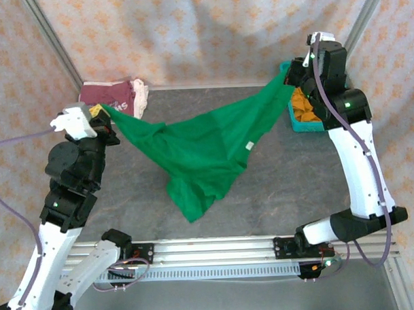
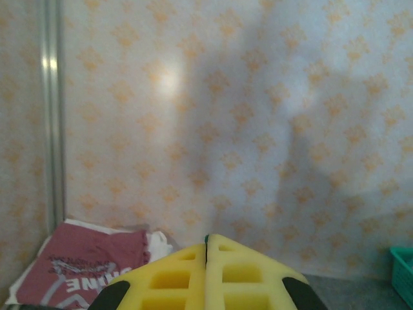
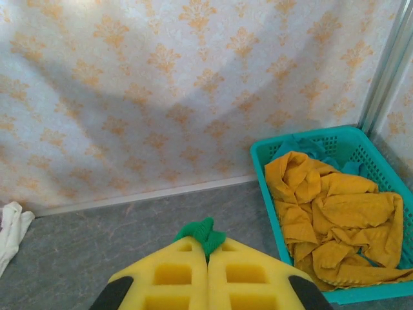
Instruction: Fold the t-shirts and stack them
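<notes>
left hand (image 1: 102, 114) centre-left, pressed together on green t-shirt (image 1: 207, 151) corner | shirt stretched mid-frame between both hands, long axis running left to upper right, lower tip sagging onto bench (image 1: 297, 193) | right hand (image 1: 290, 73) upper right, pinching opposite corner

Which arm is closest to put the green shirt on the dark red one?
Probably left. The left end effector, shut on the green t-shirt, hangs right beside the folded maroon t-shirt. The right end effector grips the other corner far across, by the teal basket.
</notes>
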Robot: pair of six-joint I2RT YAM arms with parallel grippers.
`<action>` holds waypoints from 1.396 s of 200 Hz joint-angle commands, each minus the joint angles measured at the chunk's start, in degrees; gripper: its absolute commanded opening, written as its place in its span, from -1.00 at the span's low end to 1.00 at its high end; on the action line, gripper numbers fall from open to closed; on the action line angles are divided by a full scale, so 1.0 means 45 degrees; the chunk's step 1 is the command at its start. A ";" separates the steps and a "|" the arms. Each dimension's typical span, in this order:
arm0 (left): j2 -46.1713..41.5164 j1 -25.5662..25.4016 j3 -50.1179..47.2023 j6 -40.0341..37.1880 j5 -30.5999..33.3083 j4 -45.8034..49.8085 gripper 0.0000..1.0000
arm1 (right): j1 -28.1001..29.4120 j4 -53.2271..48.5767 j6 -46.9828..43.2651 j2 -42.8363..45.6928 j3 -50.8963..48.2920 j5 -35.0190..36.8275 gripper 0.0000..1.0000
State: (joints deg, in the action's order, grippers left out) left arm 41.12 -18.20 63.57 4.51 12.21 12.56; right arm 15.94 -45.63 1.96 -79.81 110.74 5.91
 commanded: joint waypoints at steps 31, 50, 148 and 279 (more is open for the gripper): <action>-0.0405 0.0098 0.1595 0.1203 -0.5034 0.0535 -1.00 | -0.0046 0.0073 0.0392 0.3417 -0.0430 0.0345 -1.00; -0.0929 0.0099 0.1581 0.1882 -0.6659 0.0240 -1.00 | -0.0052 -0.0343 0.0300 0.4523 -0.0354 0.0672 -1.00; -0.1440 0.0098 0.0649 0.1611 -0.5868 -0.0964 -1.00 | -0.0045 -0.1384 -0.0997 0.0675 0.4970 0.1122 -1.00; 0.2269 0.0645 -0.5804 0.2648 0.0821 -0.3373 -1.00 | -0.0153 -0.0730 -0.0309 -0.9212 1.0640 -0.1758 0.46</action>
State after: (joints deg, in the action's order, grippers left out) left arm 53.36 -15.57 38.70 12.19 12.60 -0.62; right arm 15.57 -47.53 -0.27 -128.97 157.40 -0.12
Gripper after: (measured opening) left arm 0.045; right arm 0.697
